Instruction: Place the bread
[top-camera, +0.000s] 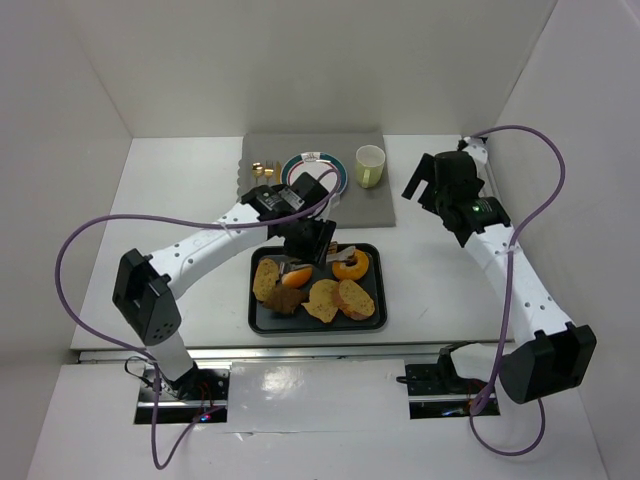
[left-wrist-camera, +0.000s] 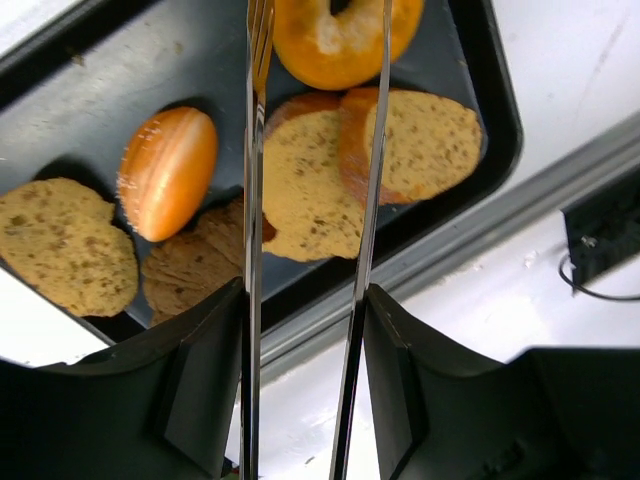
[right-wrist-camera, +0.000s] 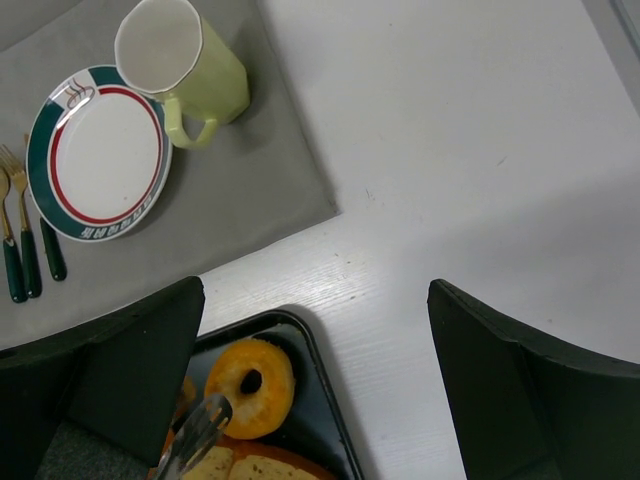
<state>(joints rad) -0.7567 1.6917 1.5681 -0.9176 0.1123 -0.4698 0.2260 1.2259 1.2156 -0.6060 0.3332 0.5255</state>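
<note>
Status: nothing placed yet. Both pieces of bread sit on the black tray (top-camera: 258, 322). The ring (left-wrist-camera: 340, 35) is at the tray's far right corner. The oval roll (left-wrist-camera: 168, 170) lies nearer the middle, beside the toast slices (top-camera: 340, 298) and the dark brown piece (top-camera: 284, 301). The plate (right-wrist-camera: 100, 150) on the grey mat (right-wrist-camera: 250, 190) is bare, with the mug (right-wrist-camera: 185, 70) to one side and the forks (right-wrist-camera: 15, 250) to the other. I take the plate to be the target, so both transfers are left to do.

Left hand (left-wrist-camera: 304, 290): partly open, its fingers bearing on the two arms of a pair of metal tongs (left-wrist-camera: 252, 200). The tong arms stand apart. In the left wrist view one runs just left of the ring and the other crosses its right side. I cannot tell whether either arm touches the bread, and nothing is gripped by the tongs. The arm reaches out over the tray's far edge, wrist tipped down toward the ring.

Right hand (right-wrist-camera: 315, 300): wide open and empty, hanging above the table (right-wrist-camera: 450, 150) just right of the mat, well clear of the tray.

My read is that the tongs are lining up on the ring.
</note>
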